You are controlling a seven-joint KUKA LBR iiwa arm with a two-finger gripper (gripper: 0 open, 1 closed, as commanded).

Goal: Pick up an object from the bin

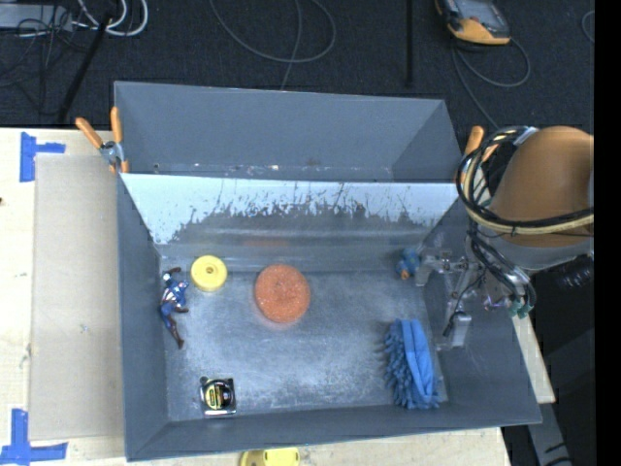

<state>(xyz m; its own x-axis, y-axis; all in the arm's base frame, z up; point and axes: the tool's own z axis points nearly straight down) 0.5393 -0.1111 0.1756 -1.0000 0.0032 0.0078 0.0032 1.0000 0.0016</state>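
Note:
My gripper [455,330] hangs over the right side of the bin, close to the right wall. Just below and left of it lies a blue shaggy cloth mitt [411,362], stretched along the floor near the bin's front right corner. A small blue object [408,263] sits by the right wall at the level of the gripper's upper body, to its left. Nothing shows between the gripper's tips.
An orange-red round disc [281,293] lies mid-floor, with a yellow round piece [208,273] to its left. A blue toy figure [175,305] lies along the left wall. A black and yellow tape measure [217,395] sits at the front left.

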